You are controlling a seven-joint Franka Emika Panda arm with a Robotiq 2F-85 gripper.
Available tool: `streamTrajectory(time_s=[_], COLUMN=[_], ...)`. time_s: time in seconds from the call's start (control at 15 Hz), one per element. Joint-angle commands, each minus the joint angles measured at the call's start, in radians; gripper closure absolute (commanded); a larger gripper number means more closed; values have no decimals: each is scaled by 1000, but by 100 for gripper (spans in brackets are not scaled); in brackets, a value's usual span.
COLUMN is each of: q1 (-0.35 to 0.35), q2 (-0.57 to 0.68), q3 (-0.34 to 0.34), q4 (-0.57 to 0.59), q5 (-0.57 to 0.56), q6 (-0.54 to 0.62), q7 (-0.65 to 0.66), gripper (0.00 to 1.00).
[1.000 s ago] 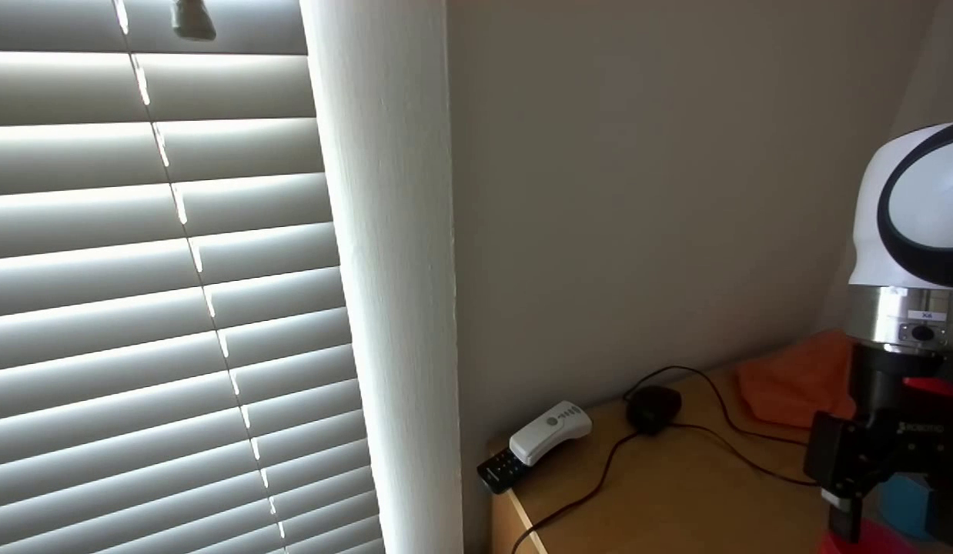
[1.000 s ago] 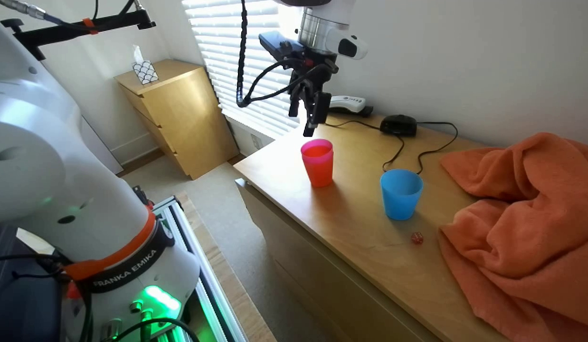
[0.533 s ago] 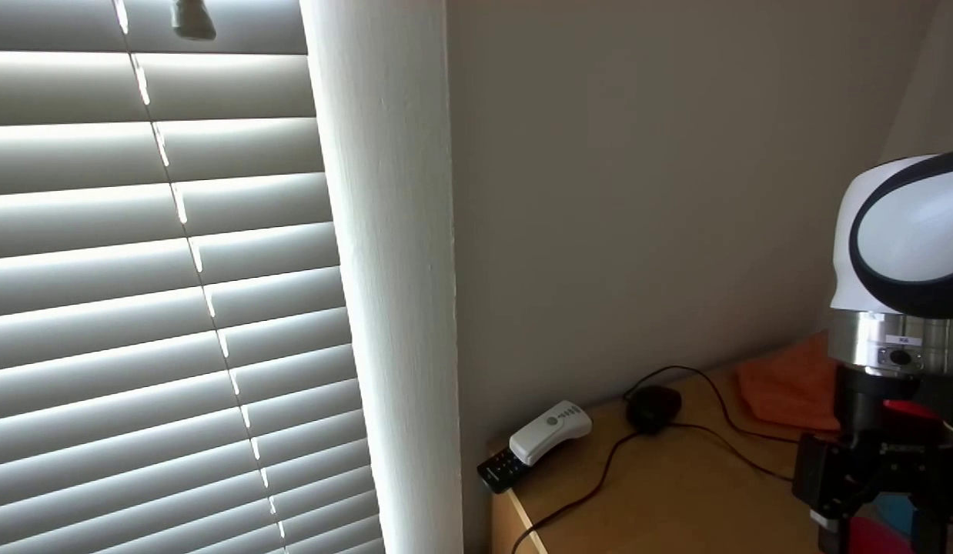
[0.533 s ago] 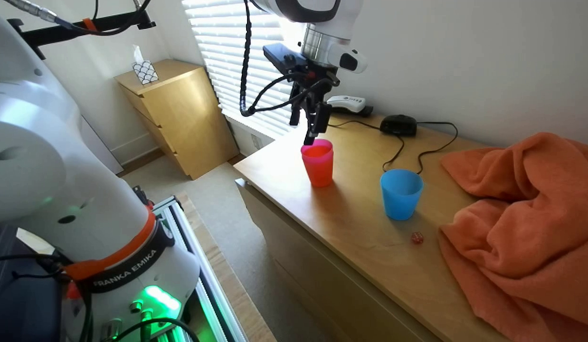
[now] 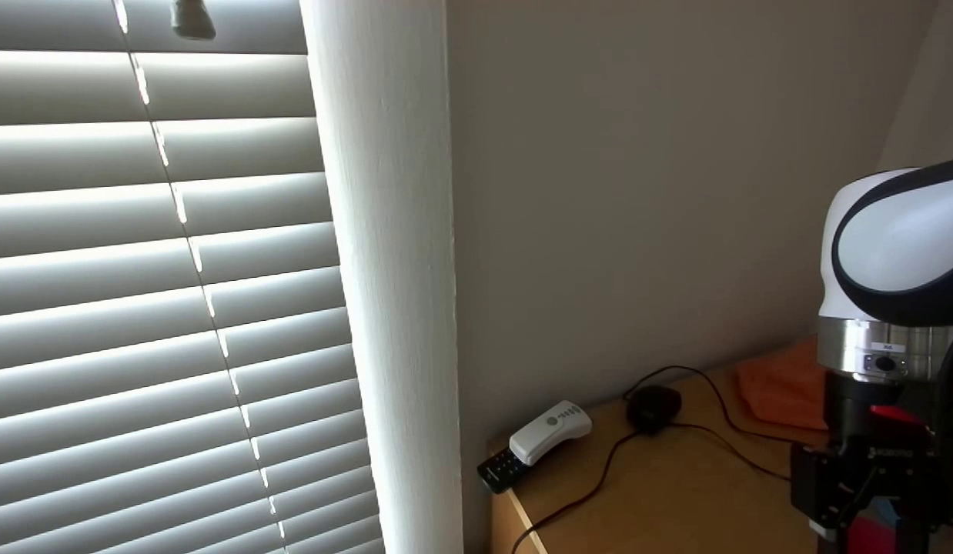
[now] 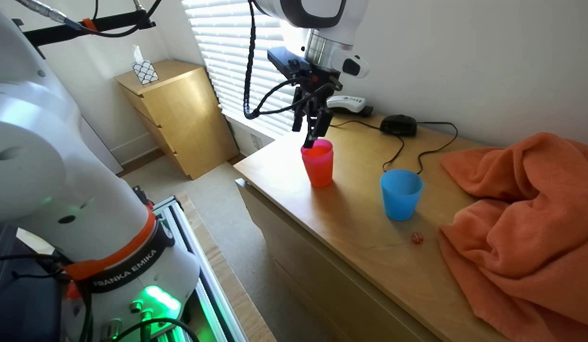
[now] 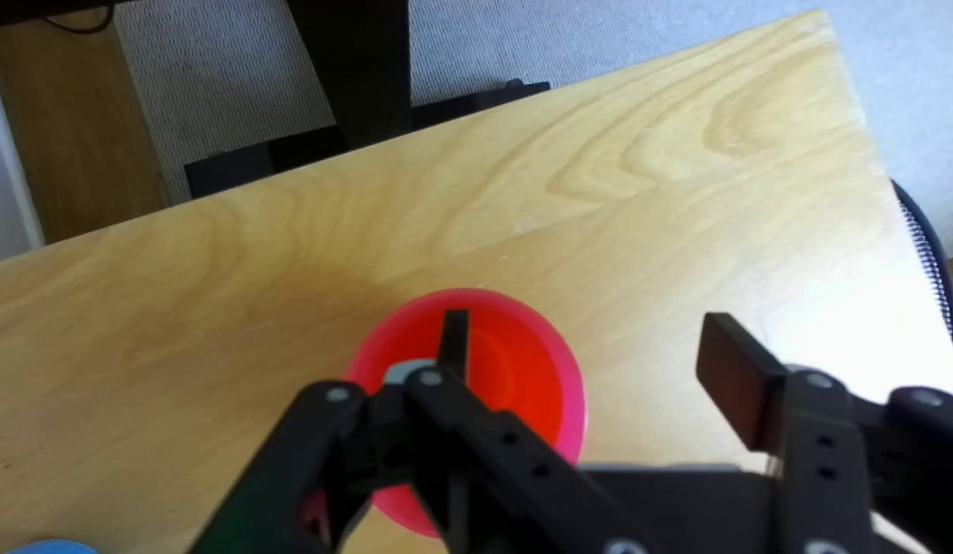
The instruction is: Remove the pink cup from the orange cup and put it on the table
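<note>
The pink cup [image 6: 325, 158] stands upright inside the orange cup [image 6: 321, 177], near the table's far left end in an exterior view. Its pink rim also shows in the wrist view [image 7: 573, 400], and a red-pink part shows low in an exterior view [image 5: 869, 536]. My gripper [image 6: 302, 137] is open and empty, just above the rim. In the wrist view the gripper [image 7: 588, 323] has one finger over the cup's opening and the other off to the right, over bare wood. Whether a finger touches the rim I cannot tell. The table [image 6: 360, 232] is light brown wood.
A blue cup [image 6: 401, 195] stands to the right, with a small red die [image 6: 417, 238] near it. An orange cloth [image 6: 536, 223] lies at the right. A black device [image 6: 398, 125] with cables and a white remote [image 6: 346, 103] lie by the wall.
My gripper has come down close to the pink cup's rim, moving almost straight down in an exterior view that shows the whole cup. It stays open. The cups have not moved.
</note>
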Motion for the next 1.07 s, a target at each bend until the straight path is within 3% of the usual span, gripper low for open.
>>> streamTrajectory(time_s=[0.0, 0.07, 0.2, 0.53, 0.87, 1.0], q1=[1, 1, 2, 1, 0, -1], q2=[21, 24, 33, 48, 53, 54], q3=[-2, -2, -1, 0, -2, -3], q4=[5, 5, 9, 19, 26, 26], q5=[3, 4, 7, 7, 2, 0], q6=[21, 23, 24, 24, 21, 21], q7=[-13, -14, -18, -21, -19, -18], gripper=[5, 4, 15, 62, 98, 100])
